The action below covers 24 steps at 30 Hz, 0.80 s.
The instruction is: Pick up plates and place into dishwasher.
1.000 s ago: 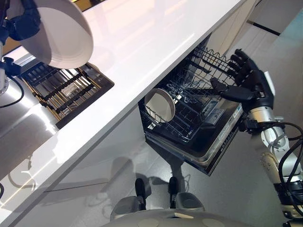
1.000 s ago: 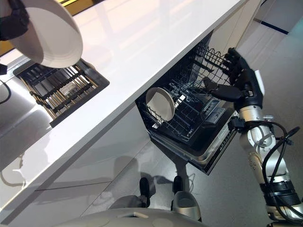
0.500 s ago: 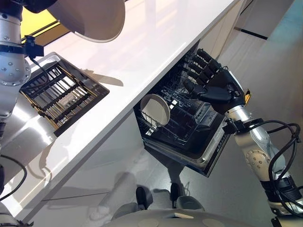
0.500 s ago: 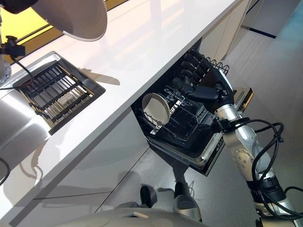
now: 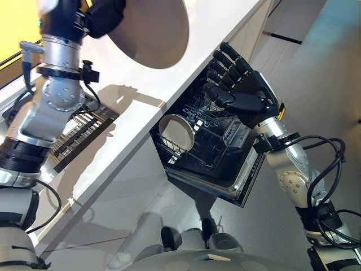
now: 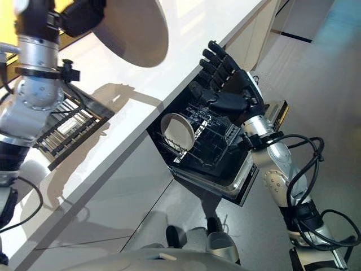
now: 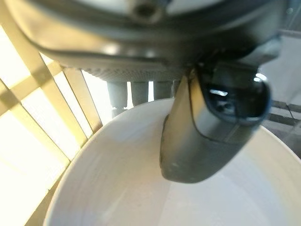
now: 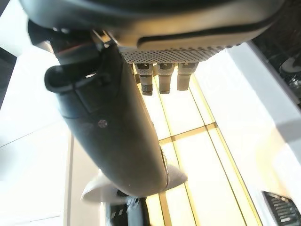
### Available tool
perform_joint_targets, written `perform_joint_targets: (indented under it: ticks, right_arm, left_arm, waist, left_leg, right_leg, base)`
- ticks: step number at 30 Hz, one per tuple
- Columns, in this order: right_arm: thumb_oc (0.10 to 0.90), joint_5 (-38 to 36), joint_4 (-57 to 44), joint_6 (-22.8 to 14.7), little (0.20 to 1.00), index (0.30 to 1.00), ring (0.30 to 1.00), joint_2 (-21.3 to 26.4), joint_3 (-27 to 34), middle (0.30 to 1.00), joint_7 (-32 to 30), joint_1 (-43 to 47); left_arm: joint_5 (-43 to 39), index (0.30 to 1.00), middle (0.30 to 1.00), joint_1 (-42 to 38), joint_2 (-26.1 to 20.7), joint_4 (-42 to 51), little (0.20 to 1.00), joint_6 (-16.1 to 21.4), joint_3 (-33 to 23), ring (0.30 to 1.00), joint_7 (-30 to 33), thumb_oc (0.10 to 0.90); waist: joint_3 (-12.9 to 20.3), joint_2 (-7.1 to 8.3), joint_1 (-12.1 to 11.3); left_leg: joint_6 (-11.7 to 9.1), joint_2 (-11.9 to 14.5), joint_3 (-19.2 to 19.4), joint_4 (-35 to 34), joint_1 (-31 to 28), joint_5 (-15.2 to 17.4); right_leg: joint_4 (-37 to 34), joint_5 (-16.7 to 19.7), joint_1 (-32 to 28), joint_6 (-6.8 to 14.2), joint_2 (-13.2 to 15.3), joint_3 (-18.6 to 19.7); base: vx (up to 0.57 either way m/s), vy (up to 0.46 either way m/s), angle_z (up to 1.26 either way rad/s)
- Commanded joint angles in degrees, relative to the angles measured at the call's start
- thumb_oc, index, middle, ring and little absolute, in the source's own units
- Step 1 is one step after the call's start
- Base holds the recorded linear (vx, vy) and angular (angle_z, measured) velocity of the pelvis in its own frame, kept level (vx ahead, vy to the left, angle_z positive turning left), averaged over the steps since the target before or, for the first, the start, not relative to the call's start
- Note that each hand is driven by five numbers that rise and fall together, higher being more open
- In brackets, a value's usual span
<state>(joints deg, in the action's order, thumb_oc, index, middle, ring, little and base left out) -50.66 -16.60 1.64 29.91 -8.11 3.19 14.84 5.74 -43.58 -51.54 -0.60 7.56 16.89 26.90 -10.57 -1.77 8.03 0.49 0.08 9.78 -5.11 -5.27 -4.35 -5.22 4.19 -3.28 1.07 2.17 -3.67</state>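
The left hand, dark and matte, grips a round, smooth off-white ceramic plate by its rim and holds it in the air above the glossy white desk. In the left wrist view the thumb lies curled over the plate's shallow inner face while the fingers pass behind its edge, so the plate is pinched between them. The plate casts a soft grey shadow on the polished desk top.

Below the desk's front edge, the dishwasher's black wire rack is pulled out over the open, steel-lined dishwasher door. A second round white plate stands upright on edge between the rack's thin tines, at the side of the rack nearer the desk's front panel.

The right hand hovers over the far side of the rack with its fingers straight and spread, the thumb set apart, holding nothing. It is apart from the plate in the rack.

On the desk near the left arm, a rectangular dark metal drying tray with parallel slats sits recessed in a brushed steel surface. The floor beside the dishwasher is smooth pale grey.
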Motion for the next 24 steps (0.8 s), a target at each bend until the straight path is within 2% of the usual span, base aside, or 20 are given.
perform_joint_targets:
  ticks: [1,14,24]
  right_arm:
    - [0.800,-0.89,-6.52,-4.05,0.900,0.900,0.900,-1.95,-0.67,0.900,2.14,6.60]
    - [0.800,-3.09,-5.17,-0.81,0.900,0.900,0.900,-6.23,-3.83,0.900,2.90,8.52]
    - [0.800,-6.83,-5.84,0.87,0.900,0.900,0.900,-7.88,-4.50,0.900,4.18,8.38]
  left_arm:
    - [1.70,0.300,0.300,-8.10,1.85,-4.18,0.200,1.67,-0.70,0.300,2.52,0.100]
    - [6.51,0.300,0.300,-8.80,9.54,-9.62,0.200,4.90,4.01,0.300,3.17,0.100]
    - [10.73,0.300,0.300,-9.95,10.85,-11.29,0.200,6.34,7.07,0.300,5.39,0.100]
  waist:
    - [8.74,0.06,0.72]
    - [8.83,0.26,2.05]
    - [8.58,0.52,3.07]
  left_leg:
    - [-2.89,0.36,-0.48,0.11,-1.93,4.60]
    - [-2.61,0.63,0.71,0.11,-2.57,4.73]
    - [-2.48,0.81,1.72,0.11,-2.96,4.86]
  right_leg:
    - [0.31,-1.09,-1.47,5.02,0.99,-1.33]
    - [0.43,-0.90,-1.38,4.99,0.87,-0.28]
    - [0.51,-0.82,-1.30,4.95,0.82,0.20]
  base:
    - [0.00,0.009,-0.11]
    - [0.02,0.008,-0.08]
    - [0.00,0.000,0.00]
